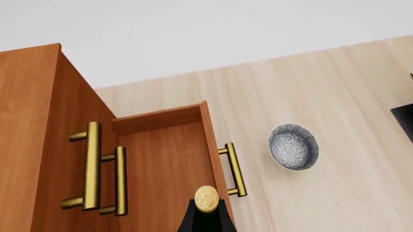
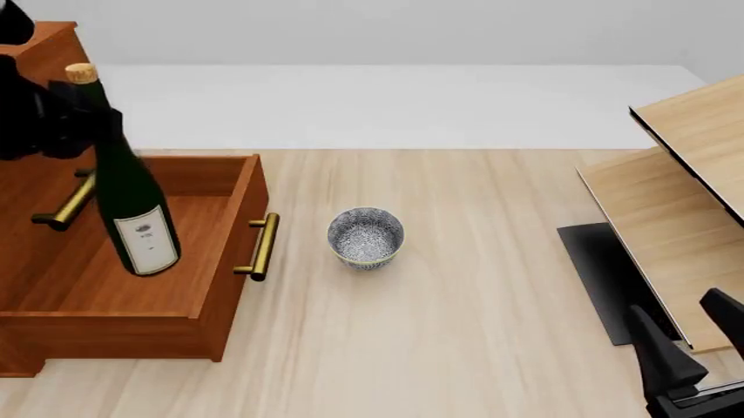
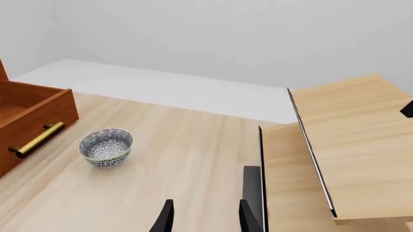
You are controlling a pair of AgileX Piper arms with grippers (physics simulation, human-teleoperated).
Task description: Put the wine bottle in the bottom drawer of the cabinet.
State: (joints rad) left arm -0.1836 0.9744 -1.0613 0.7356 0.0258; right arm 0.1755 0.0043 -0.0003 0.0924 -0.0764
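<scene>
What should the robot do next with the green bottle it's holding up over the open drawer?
Probably lower it slowly. The left gripper holds the wine bottle by its neck, hanging a little tilted above the bottom drawer, which is pulled out and looks bare inside. The bowl sits apart on the table, so nothing seems to block the way down.

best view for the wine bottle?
Front view: the whole wine bottle shows, foil top to label, tilted over the open bottom drawer, held at the neck by the left gripper. Left wrist view shows only its foil top. Right wrist view misses it.
</scene>
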